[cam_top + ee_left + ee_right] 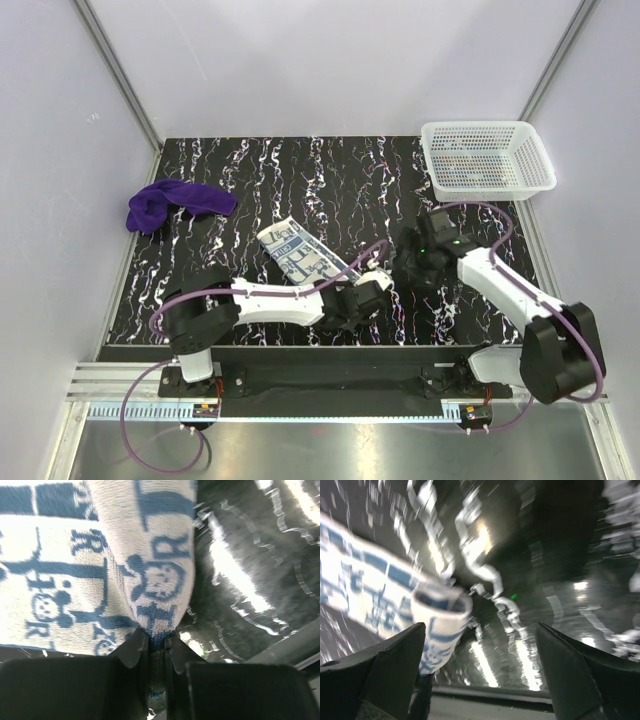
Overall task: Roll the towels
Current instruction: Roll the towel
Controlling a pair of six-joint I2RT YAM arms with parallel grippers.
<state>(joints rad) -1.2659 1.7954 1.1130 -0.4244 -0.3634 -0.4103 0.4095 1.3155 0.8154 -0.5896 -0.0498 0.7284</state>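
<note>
Left wrist view shows the left claw (157,645) pinching an edge of the patterned towel (150,555), well left of the basket (487,155), while the right claw (480,665) gapes wide and empty, so only the left claw holds the towel.

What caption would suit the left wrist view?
Left claw shut on a fold of the white cloth towel with blue printed pattern, over the black white-veined tabletop.

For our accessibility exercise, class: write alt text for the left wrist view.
The left gripper pinches a folded edge of the white towel with blue print, which fills the upper left. Glossy black marbled table lies to the right.
</note>
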